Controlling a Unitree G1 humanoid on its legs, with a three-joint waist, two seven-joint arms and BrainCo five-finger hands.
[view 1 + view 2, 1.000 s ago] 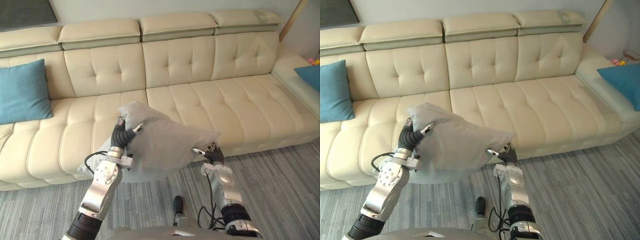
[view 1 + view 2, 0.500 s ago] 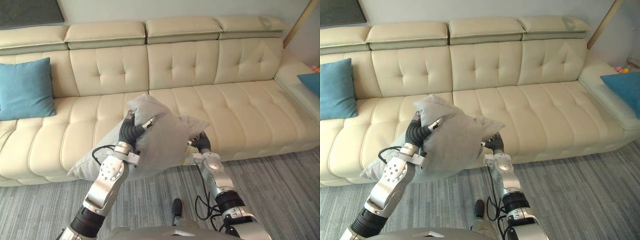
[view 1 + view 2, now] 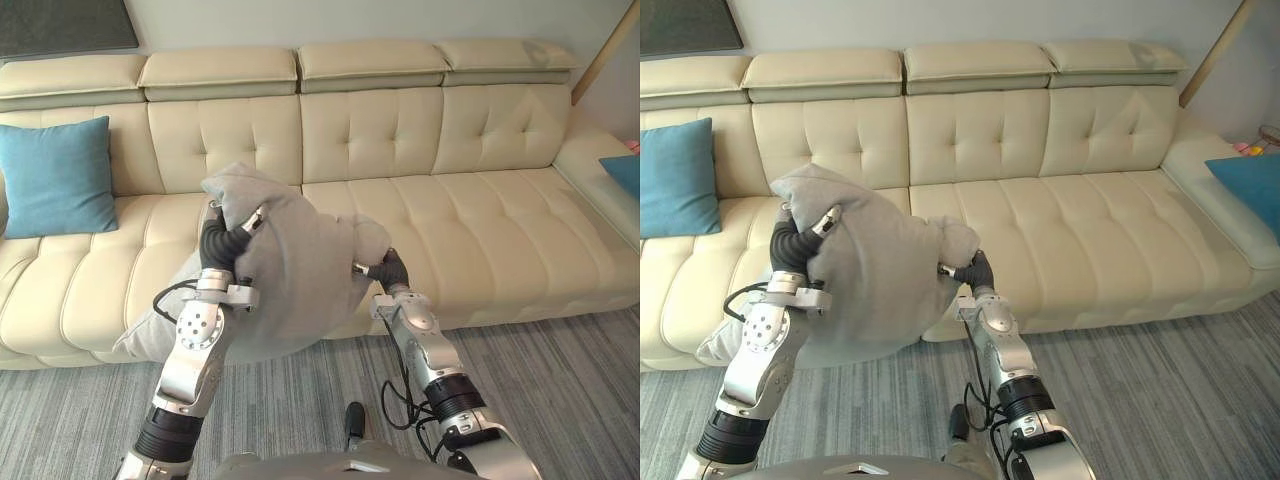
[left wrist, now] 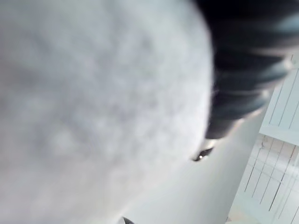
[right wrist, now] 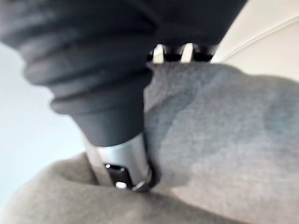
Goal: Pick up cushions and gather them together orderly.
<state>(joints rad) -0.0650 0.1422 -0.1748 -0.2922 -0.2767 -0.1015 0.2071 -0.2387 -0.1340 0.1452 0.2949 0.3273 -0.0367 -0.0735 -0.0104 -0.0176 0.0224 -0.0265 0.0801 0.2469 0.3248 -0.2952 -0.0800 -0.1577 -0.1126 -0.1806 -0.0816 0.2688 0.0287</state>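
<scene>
A grey cushion hangs in front of the cream sofa, held up between my two hands. My left hand is shut on its upper left corner, with the fabric bunched round the fingers. My right hand grips the right corner, and in the right wrist view a finger digs into a fold of the grey cloth. The cushion's lower left corner droops against the sofa's front. A teal cushion leans upright on the sofa's left end. A second teal cushion lies on the sofa's right arm.
Grey striped carpet covers the floor in front of the sofa. A wooden pole leans at the back right. A dark frame hangs on the wall above the sofa's left end.
The grey cushion has swung up and to the left with both hands. My right hand has curled onto its right corner. The camera has also shifted.
</scene>
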